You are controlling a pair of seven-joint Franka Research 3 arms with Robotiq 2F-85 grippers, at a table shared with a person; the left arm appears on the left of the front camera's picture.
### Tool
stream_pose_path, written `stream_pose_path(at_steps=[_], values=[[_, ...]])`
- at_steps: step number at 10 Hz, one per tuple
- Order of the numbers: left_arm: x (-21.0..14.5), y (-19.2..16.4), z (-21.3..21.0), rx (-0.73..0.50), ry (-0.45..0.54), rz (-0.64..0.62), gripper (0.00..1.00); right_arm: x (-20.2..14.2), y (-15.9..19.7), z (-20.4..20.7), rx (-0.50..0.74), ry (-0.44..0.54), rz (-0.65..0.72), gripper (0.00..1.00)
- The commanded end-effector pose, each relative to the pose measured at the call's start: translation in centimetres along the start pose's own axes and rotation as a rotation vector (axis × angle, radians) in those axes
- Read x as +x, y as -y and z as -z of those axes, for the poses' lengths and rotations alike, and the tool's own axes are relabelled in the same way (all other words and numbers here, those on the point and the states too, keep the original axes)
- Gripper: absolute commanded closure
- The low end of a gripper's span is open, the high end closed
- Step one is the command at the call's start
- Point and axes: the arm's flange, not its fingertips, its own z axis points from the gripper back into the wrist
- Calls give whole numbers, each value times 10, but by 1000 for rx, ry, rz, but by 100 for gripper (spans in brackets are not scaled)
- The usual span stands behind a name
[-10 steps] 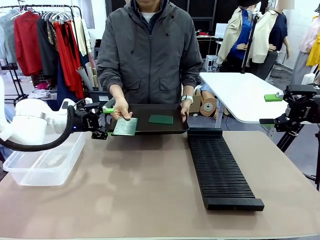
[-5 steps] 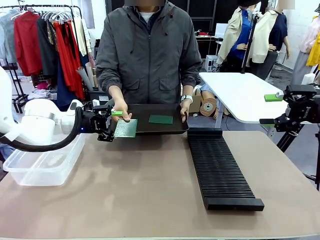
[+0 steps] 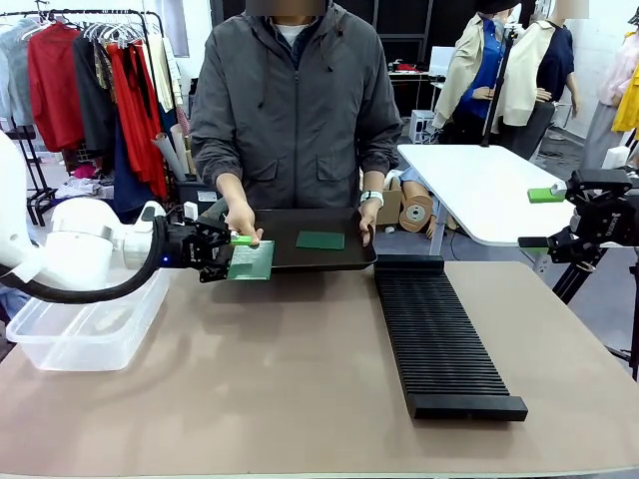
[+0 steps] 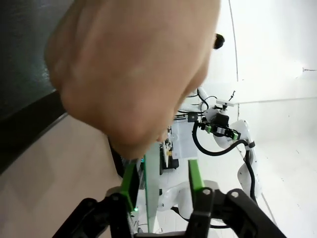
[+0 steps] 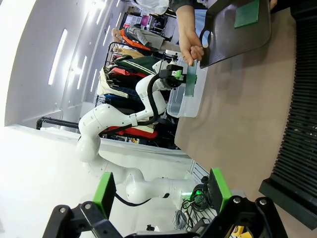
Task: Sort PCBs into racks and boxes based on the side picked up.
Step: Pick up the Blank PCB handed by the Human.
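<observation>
A person's hand [image 3: 240, 218] holds a green PCB [image 3: 252, 260] out past the left end of a shallow black tray [image 3: 300, 261]. My left gripper [image 3: 236, 256] is open, with its fingers on either side of that board's near edge. In the left wrist view the PCB [image 4: 151, 183] stands edge-on between the green pads, close to the left pad [image 4: 130, 182] and apart from the right one, under the person's hand [image 4: 133, 74]. A second PCB [image 3: 320, 239] lies on the tray. My right gripper [image 3: 539, 218] hangs open and holds nothing at the far right, off the table; its fingers [image 5: 105, 191] hold nothing.
The long black slotted rack [image 3: 439, 334] lies right of centre, running from the tray toward me. The clear plastic tub [image 3: 90, 319] sits at the table's left edge under my left arm. A white table [image 3: 479, 190] stands behind on the right.
My left gripper has moved right until its fingers straddle the PCB in the person's hand. The board has dipped slightly. The right arm has not moved.
</observation>
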Motion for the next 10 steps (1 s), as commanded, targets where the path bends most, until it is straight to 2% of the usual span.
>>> stream_pose_path(at_steps=[1,4,6,7,10], values=[[6,-5,8,15,53,-9,100,1,-3,0,6,6,17,0],[10,-13,9,35,68,40,100,1,-3,0,6,6,17,0],[7,-13,12,23,-11,98,100,1,-3,0,6,6,17,0],[7,-13,4,46,40,24,100,1,-3,0,6,6,17,0],[7,-13,4,46,40,24,100,1,-3,0,6,6,17,0]])
